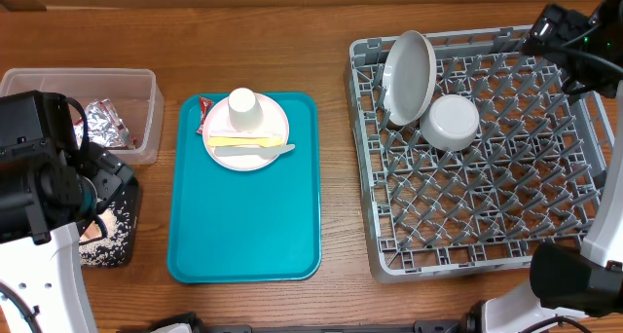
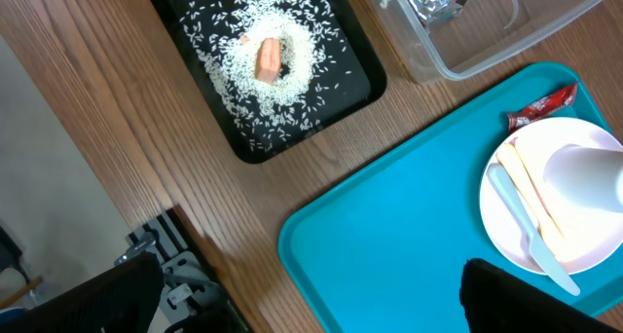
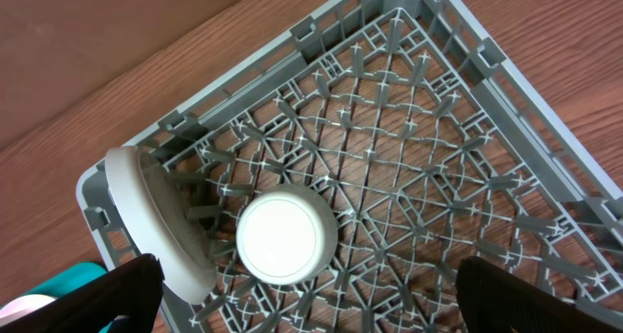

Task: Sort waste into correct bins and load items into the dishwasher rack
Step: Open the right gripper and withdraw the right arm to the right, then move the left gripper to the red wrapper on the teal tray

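While pegs [image 3: 190, 214] are propping the grey round plate [image 1: 409, 75] upright at eleven o'clock in the square grey plastic rack [image 1: 487, 216], left fingers [image 2: 516, 299] and right fingers [image 3: 531, 294] are hanging spread wide, empty; the pinkish-white plate [image 1: 273, 114] is waiting on the teal rectangular tray [image 1: 243, 226].

Rack [image 1: 506, 216] front & right free, grey plate [image 1: 409, 75] + bowl [image 1: 450, 122] crowd far-left corner (plate tilted); tray [image 1: 243, 226] near half bare

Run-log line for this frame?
rack: grey plate, white bowl loaded | teal tray: pinkish-white plate, cup, utensils, red wrapper pending | jaws: both open, empty
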Available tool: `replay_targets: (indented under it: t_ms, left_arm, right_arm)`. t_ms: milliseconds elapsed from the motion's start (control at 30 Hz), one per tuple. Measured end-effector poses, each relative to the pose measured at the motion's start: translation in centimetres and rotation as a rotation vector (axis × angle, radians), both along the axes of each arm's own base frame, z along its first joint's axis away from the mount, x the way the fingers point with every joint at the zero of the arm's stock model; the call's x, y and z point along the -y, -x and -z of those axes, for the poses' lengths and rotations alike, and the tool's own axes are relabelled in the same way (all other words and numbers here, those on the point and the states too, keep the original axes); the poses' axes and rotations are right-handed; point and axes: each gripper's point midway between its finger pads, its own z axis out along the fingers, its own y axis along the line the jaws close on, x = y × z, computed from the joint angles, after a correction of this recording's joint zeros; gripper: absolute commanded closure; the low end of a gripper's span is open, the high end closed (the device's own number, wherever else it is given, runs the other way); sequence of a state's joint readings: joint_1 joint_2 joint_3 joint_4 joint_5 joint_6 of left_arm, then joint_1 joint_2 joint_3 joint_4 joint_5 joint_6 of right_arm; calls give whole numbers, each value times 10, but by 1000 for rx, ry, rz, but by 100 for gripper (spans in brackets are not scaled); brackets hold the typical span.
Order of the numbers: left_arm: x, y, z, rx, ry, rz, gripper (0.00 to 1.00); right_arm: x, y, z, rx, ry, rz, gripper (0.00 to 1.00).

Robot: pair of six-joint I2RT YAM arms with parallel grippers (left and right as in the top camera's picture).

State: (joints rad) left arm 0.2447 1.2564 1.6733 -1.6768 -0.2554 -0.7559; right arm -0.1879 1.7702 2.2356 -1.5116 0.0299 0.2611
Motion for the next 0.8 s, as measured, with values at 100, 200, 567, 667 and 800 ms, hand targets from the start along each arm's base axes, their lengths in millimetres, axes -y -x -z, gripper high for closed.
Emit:
replay_targets:
  t_ms: [100, 200, 567, 667, 800]
  left_arm:
    - [-1, -2, -1, 9, -2, 0, 0]
    - [-2, -7, -2, 31, -8, 0, 0]
    - [32, -36, -5, 152, 168, 121, 0]
    - [60, -61, -13, 236, 244, 282, 0]
    - [83, -70, -4, 189, 265, 399, 14]
  right_arm:
    - [0, 0, 0, 0, 0, -1, 0]
    - [0, 0, 0, 0, 0, 0, 0]
    - [0, 0, 0, 0, 0, 0, 0]
    - [0, 0, 0, 0, 0, 0, 0]
    - [0, 0, 0, 0, 0, 0, 0]
